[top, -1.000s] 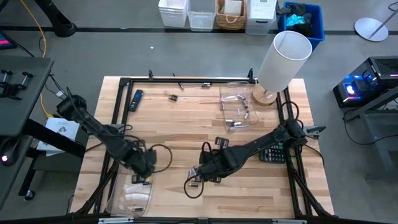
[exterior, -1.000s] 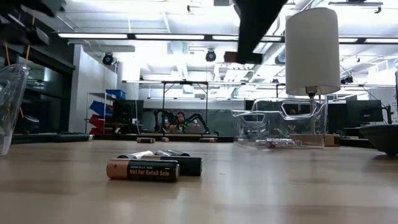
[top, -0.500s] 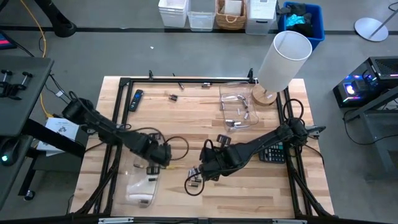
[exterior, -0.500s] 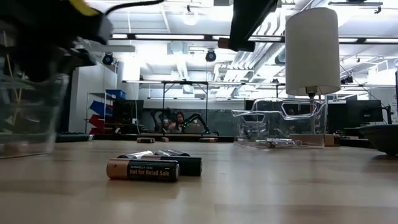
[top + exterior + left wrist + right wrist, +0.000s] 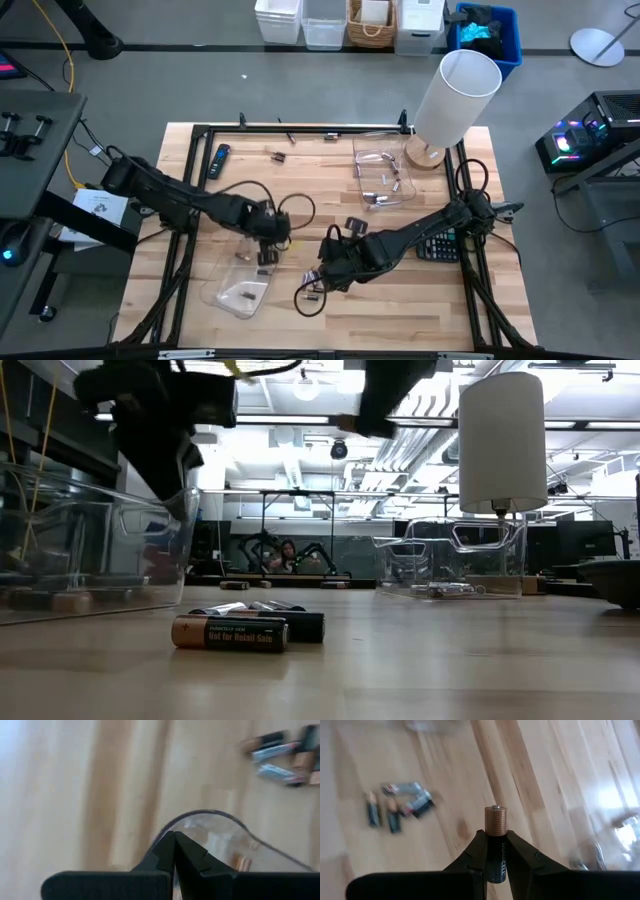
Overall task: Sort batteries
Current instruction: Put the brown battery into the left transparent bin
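Right gripper (image 5: 494, 851) is clamping a copper-ended battery (image 5: 495, 822) above the surface (image 5: 420, 300); left gripper (image 5: 174, 851), at its 9 o'clock, is pinching the clear bin (image 5: 240, 290) rim.

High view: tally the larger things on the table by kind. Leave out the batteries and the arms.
Clear containers: 2
Remote: 1
Calculator: 1
Lamp: 1
Total: 5

Left arm stretched rightward across the table's near-left, left gripper (image 5: 266, 240) with fingers pressed together, right arm reaching left toward centre, right gripper (image 5: 495, 837) clamped on a battery (image 5: 495, 820)
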`<state>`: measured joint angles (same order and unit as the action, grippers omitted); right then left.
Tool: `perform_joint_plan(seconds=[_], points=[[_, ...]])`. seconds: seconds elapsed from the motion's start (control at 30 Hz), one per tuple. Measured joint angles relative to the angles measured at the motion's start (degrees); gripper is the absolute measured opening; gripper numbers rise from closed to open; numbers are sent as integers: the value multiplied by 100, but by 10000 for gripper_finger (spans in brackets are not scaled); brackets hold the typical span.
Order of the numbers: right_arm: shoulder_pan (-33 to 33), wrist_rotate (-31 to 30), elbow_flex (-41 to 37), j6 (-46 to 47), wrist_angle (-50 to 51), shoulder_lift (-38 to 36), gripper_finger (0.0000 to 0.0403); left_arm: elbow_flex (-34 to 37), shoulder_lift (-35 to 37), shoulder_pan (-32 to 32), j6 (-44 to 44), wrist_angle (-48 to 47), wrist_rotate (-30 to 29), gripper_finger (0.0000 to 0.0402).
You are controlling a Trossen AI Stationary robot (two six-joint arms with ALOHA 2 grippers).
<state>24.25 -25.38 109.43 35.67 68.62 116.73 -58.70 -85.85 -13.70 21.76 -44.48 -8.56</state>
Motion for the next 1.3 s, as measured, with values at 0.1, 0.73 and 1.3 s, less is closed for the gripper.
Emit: perform_joint_plan(seconds=[0.1,0.73,1.3], points=[[-56,-7,-5,-400,-821,0,34,-304,298,163,-170,-720,-249,0],[-1221,1193,-273,-1222,-5871,1250,70,-465,4107,-71,2157,-2017,-2059,0],[-547,1831,-254,1307,-1802,-17,243,-463,3722,400,949,-1778,-2023,0]])
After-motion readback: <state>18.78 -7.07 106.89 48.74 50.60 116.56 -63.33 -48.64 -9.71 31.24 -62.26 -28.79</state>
